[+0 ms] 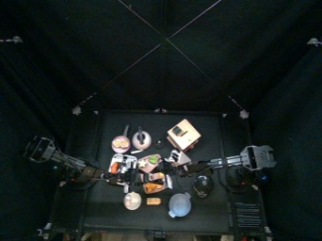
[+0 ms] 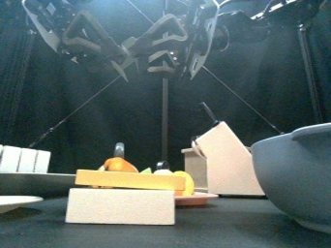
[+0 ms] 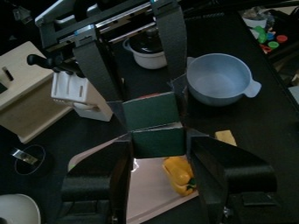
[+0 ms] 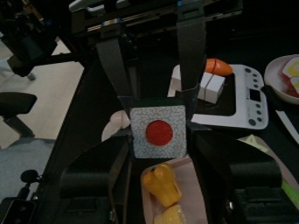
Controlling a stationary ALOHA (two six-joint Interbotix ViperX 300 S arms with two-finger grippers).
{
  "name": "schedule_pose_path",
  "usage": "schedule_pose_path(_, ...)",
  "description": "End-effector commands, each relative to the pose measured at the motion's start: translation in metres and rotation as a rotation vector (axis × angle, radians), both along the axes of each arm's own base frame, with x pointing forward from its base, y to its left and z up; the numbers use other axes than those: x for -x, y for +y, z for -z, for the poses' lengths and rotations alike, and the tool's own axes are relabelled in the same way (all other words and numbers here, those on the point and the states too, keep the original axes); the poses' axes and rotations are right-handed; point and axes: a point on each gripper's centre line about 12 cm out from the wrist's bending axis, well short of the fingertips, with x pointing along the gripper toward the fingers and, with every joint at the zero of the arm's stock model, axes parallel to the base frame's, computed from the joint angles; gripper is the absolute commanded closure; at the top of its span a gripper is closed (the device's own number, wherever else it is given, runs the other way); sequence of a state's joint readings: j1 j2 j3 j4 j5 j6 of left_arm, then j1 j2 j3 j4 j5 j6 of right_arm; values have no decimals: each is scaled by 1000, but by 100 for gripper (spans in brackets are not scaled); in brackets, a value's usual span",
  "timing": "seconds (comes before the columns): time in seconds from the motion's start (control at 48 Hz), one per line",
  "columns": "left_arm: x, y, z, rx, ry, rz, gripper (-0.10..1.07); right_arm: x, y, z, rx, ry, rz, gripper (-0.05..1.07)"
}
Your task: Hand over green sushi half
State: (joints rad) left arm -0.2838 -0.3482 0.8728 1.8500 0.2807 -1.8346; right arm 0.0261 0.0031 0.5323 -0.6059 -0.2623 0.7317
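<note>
Sushi half (image 3: 149,128), green, sits pinched between both grippers above the table (image 1: 208,209) mid-handover; I see the left gripper (image 3: 153,144) clamping it; the right gripper (image 4: 159,149) grips its opposite end.

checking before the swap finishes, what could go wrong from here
1. The sushi is high above the table, between the left gripper and the right gripper. If one lets go before the other holds firmly, it could drop onto the yellow food below.
2. Both grippers crowd one small piece, so they may bump or twist it loose.
</note>
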Motion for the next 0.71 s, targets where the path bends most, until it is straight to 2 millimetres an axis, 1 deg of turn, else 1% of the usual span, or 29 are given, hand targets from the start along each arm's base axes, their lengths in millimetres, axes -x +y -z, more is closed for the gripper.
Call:
schedule_pose_path(0.0,-5,1,-13,-1,-38,-10,34,-4,1,-17,-7,-50,-6,20)
schedule_pose_path(0.083,-5,2,-12,-3,-38,-13,34,-4,1,-19,-10,-53,-4,6)
schedule_pose_path(0.146,-4,2,-11,-6,-36,-13,34,-4,2,-18,-8,-52,-6,-2)
schedule_pose_path(0.167,-4,2,-12,-4,-37,-14,34,-3,3,-20,-7,-55,-8,-3)
schedule_pose_path(0.292,-4,2,-11,-9,-34,-12,35,0,6,-25,-8,-67,-16,-2)
schedule_pose_path(0.479,-1,3,-10,-7,-32,-15,35,2,8,-26,-12,-68,-19,-1)
schedule_pose_path(0.583,2,4,-9,-8,-30,-15,35,3,8,-26,-15,-67,-18,-1)
schedule_pose_path(0.688,7,5,-11,-8,-40,-14,35,7,8,-32,-16,-79,-18,-1)
